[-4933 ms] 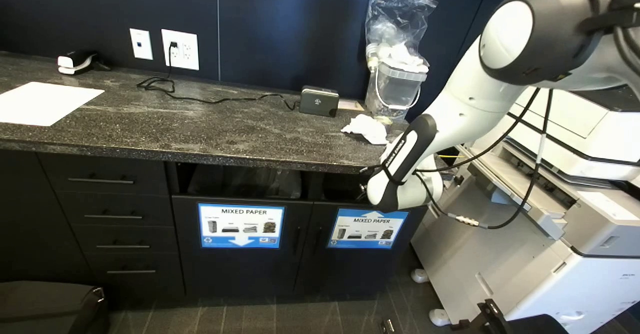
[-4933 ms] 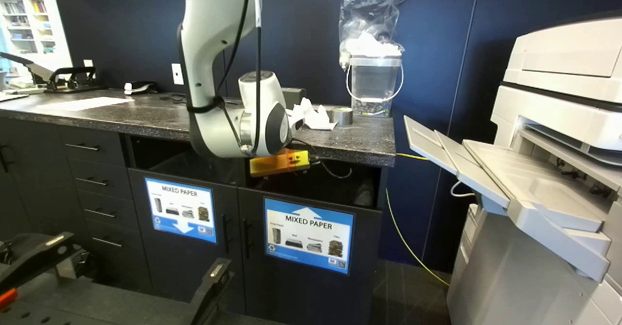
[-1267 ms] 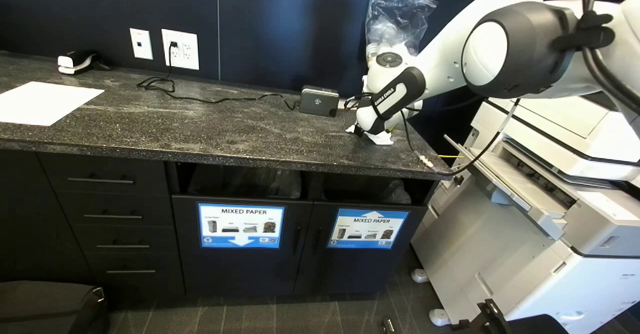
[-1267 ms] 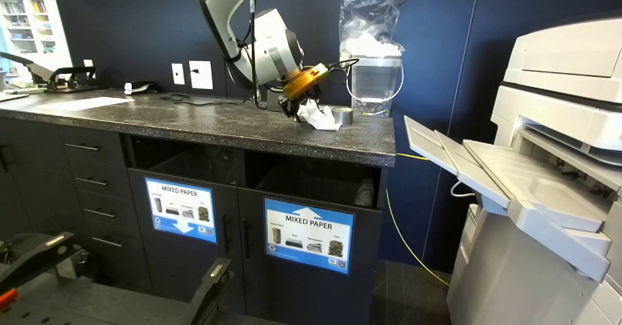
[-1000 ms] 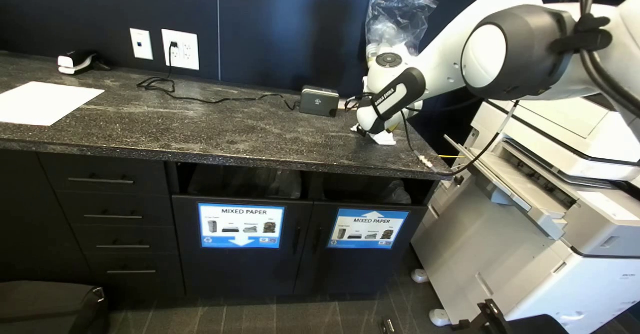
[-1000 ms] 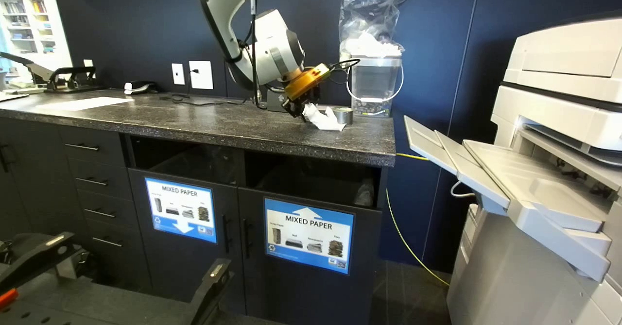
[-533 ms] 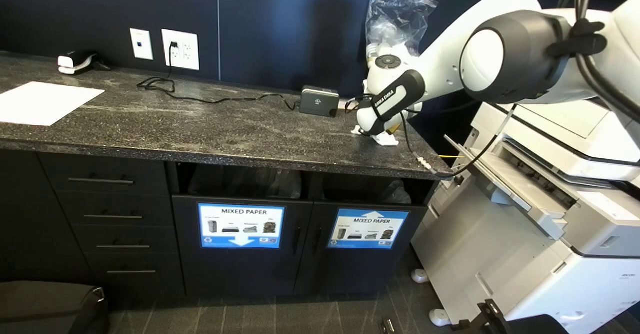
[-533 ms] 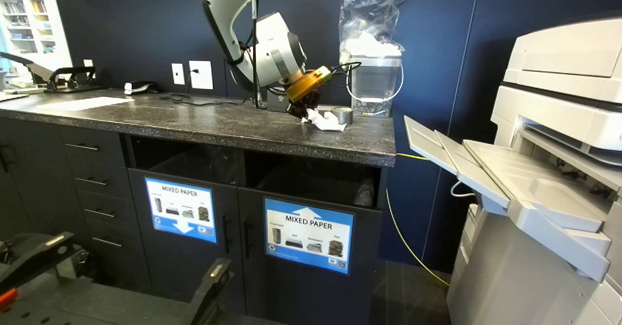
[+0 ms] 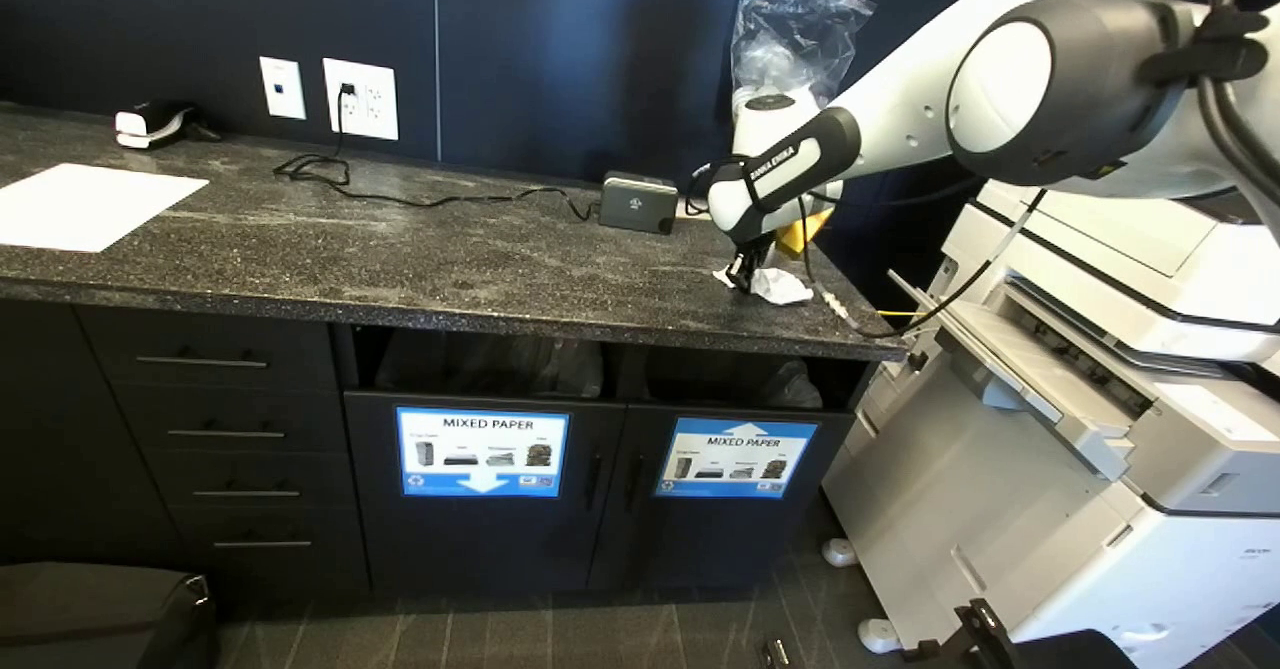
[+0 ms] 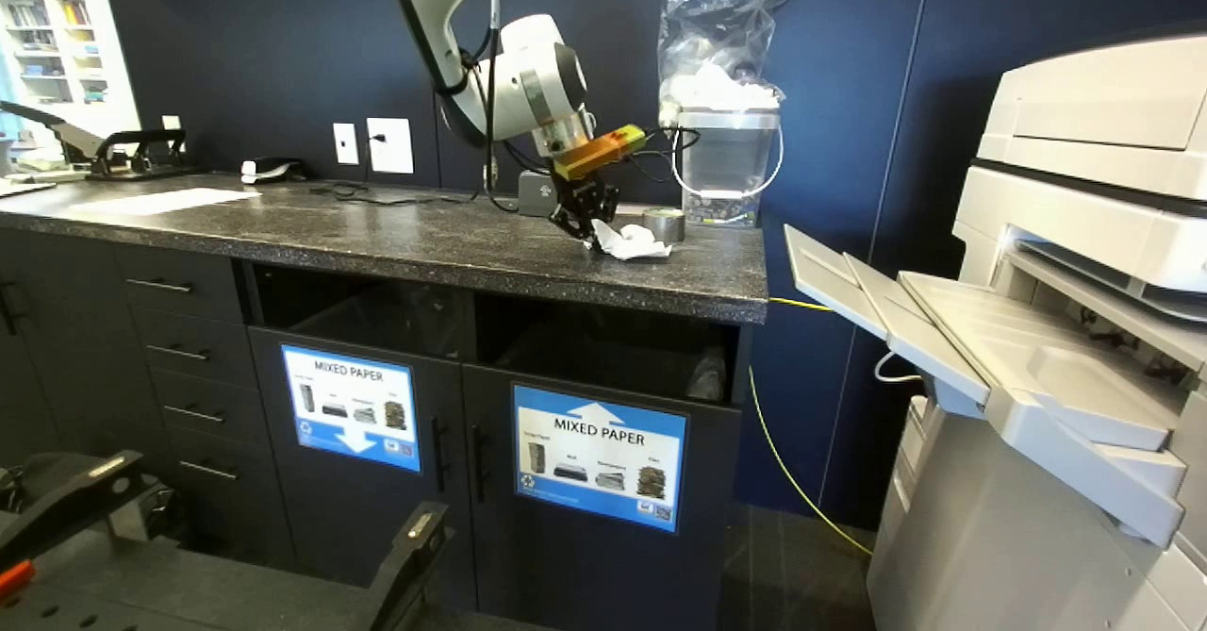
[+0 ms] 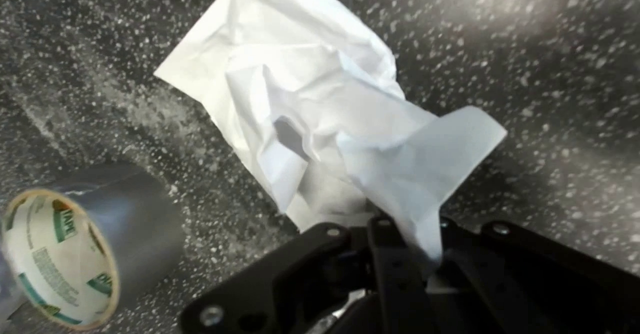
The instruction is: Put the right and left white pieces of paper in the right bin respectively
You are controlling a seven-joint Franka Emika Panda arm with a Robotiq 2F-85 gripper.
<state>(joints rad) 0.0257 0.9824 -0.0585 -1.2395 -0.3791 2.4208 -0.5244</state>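
Note:
One crumpled white piece of paper [image 11: 310,89] lies on the dark counter close to its right end, in both exterior views and the wrist view. My gripper [image 11: 414,226] points down at its near end, fingers shut, a folded corner pinched between them; in an exterior view the gripper [image 10: 590,233] is at the paper's left side. Most of the paper [image 9: 782,287] seems to rest on the countertop. Whether this is the right or left piece I cannot tell; the other is hidden or out of view. Below the counter, the right bin [image 10: 603,565] has a wide dark slot.
A roll of grey tape [image 11: 135,224] stands beside the paper. Behind are a bagged bucket [image 10: 726,155] and a small dark box [image 9: 638,203]. The counter edge [image 10: 603,287] overhangs the slots. A second bin [image 9: 480,549] is to the left; a printer [image 9: 1000,429] stands right.
My arm has come from the right bin's slot up to the counter. Over the last second the gripper shut on the paper, turned more upright, and the paper slid slightly toward the counter's front right.

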